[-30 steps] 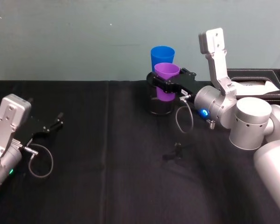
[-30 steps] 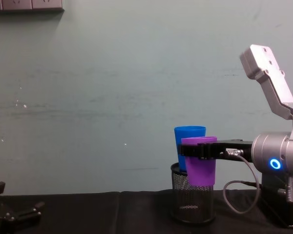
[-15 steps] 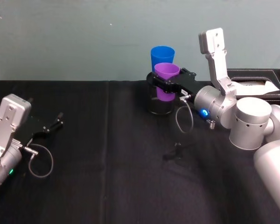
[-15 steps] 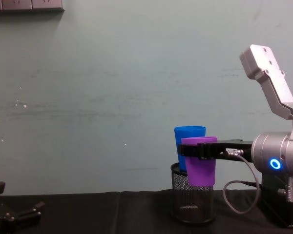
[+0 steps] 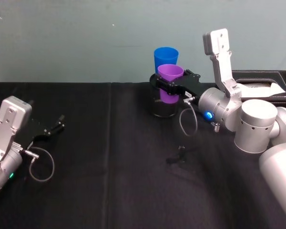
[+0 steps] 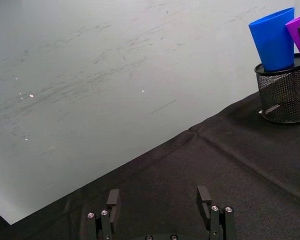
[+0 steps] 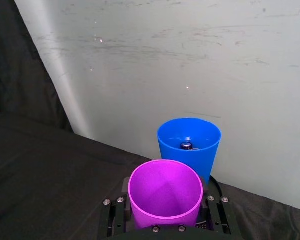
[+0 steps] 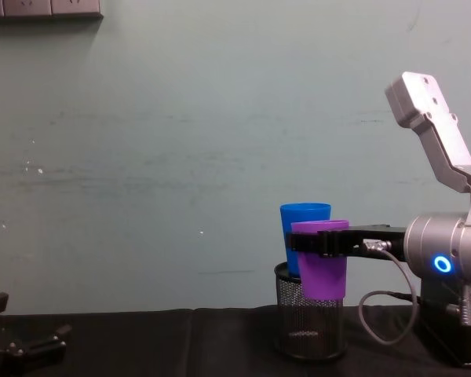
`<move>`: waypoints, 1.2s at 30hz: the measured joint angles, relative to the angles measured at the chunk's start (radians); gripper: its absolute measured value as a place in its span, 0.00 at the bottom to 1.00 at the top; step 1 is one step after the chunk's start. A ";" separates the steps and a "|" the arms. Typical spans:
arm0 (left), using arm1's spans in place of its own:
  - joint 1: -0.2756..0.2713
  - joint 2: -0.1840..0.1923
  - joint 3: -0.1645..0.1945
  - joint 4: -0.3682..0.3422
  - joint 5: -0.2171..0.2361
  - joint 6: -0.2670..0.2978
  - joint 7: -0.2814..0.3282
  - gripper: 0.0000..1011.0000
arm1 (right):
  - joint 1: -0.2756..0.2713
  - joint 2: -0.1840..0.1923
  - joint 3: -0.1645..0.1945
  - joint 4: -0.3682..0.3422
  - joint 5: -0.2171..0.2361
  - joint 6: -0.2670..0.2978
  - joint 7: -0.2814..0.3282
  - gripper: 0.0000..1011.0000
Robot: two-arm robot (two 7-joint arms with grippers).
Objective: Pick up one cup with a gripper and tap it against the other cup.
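Black cloth table: right hand grips purple cup aloft, apparently touching blue cup; left hand parked, fingers spread.

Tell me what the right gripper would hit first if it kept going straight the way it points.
Probably the blue cup. The right gripper holds the purple cup, and the blue one stands directly ahead in the mesh holder. The gap between the cups is unclear.
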 joint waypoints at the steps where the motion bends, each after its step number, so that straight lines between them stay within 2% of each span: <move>1: 0.000 0.000 0.000 0.000 0.000 0.000 0.000 0.99 | 0.000 0.000 0.000 0.000 0.000 0.000 0.000 0.73; 20: 0.000 0.000 0.000 0.000 0.000 0.000 0.000 0.99 | 0.001 0.000 0.000 0.000 0.000 0.001 0.000 0.73; 31: 0.000 0.000 0.000 0.000 0.000 0.000 0.000 0.99 | 0.044 -0.019 0.008 0.036 0.004 0.005 0.004 0.73; 34: 0.000 0.000 0.000 0.000 0.000 0.000 0.000 0.99 | 0.043 -0.019 0.008 0.033 0.004 0.007 0.007 0.73; 36: 0.000 0.000 0.000 0.000 0.000 0.000 0.000 0.99 | 0.028 -0.015 0.003 0.006 0.004 0.016 0.009 0.73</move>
